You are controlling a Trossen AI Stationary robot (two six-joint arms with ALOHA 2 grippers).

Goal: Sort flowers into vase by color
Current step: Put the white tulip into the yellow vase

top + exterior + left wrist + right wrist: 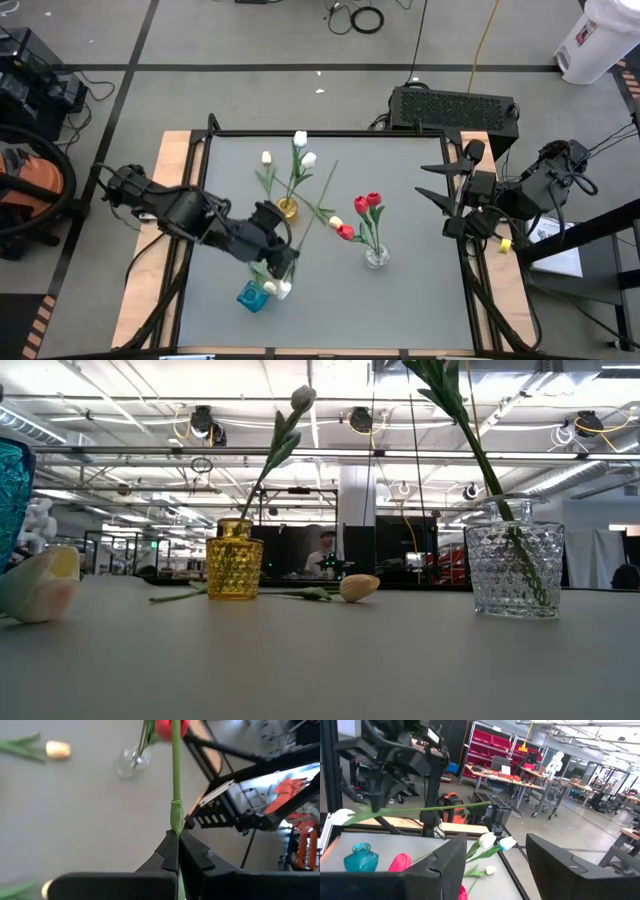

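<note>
Left tool (176, 851) pinched on a tulip stem (176, 775) rising between its fingers (right tool (495, 865) spread, idle at the table's edge)

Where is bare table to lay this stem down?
Free: the strip between the clear vase and the right pincer, and the near edge beyond the blue vase. Crowded: the middle, around the yellow vase, loose flowers and left pincer.

Four views of one table (400, 290)
We look straight down, level across, and from both wrists; all but the right wrist's share the clear vase (515, 557).
</note>
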